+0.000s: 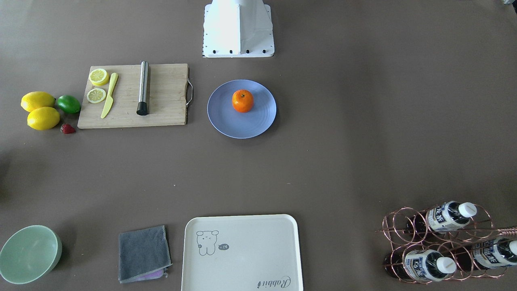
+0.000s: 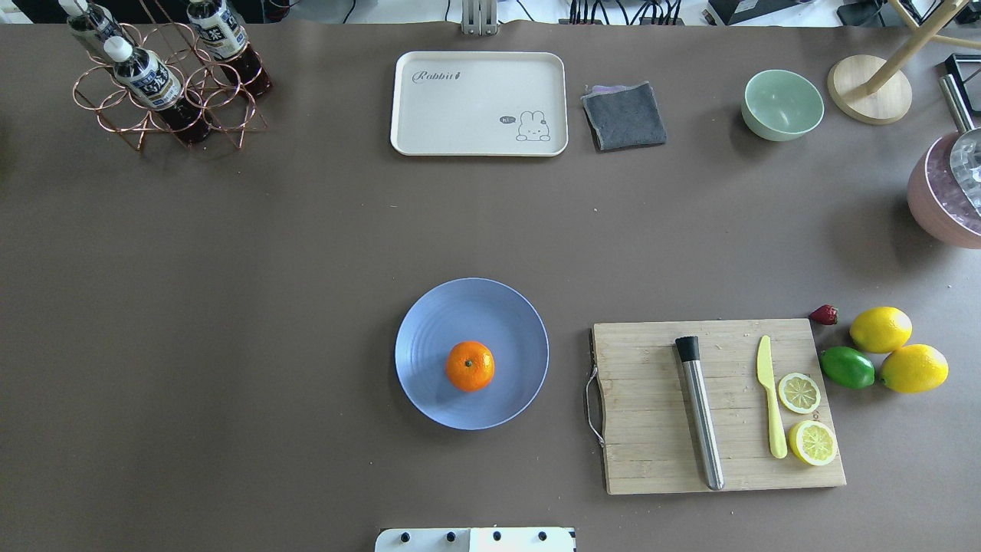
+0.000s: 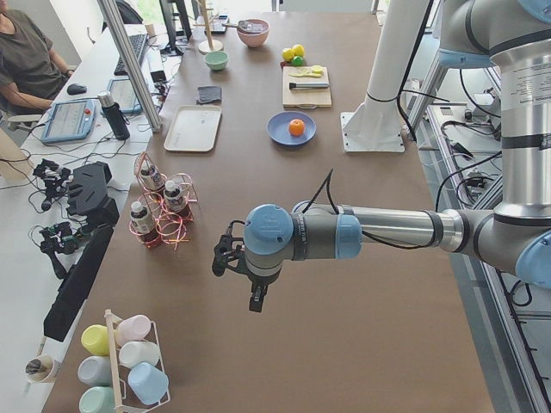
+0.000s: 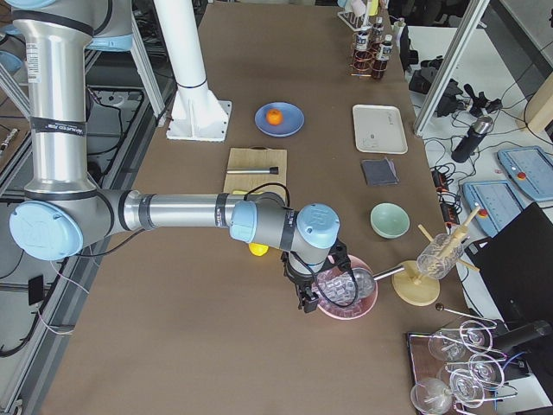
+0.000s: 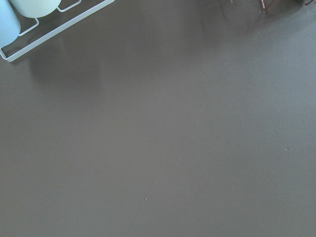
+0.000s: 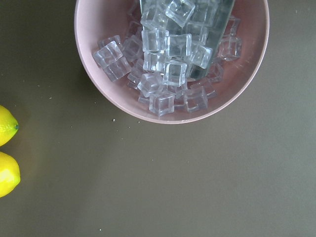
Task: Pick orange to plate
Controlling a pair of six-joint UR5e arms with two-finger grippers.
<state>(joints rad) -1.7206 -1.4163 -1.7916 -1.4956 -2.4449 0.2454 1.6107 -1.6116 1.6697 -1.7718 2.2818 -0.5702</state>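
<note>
The orange (image 1: 242,101) (image 2: 470,366) sits on the periwinkle-blue plate (image 1: 226,119) (image 2: 429,326), slightly off its centre, with nothing touching it. The side views also show the orange (image 3: 296,127) (image 4: 274,118) on the plate (image 3: 280,135) (image 4: 290,125). My left gripper (image 3: 255,299) hangs over bare table far from the plate, near the bottle rack. My right gripper (image 4: 302,299) hovers at the pink ice bowl, also far from the plate. Both grippers appear only in the side views, so I cannot tell whether they are open or shut.
A wooden cutting board (image 2: 651,414) carries a steel muddler (image 2: 701,418), a yellow knife and lemon slices. Two lemons, a lime (image 2: 847,367) and a strawberry lie beside it. A cream tray (image 2: 479,103), a grey cloth, a pale-green bowl (image 2: 782,104), a bottle rack (image 2: 165,77) and a pink ice bowl (image 6: 172,59) ring the table.
</note>
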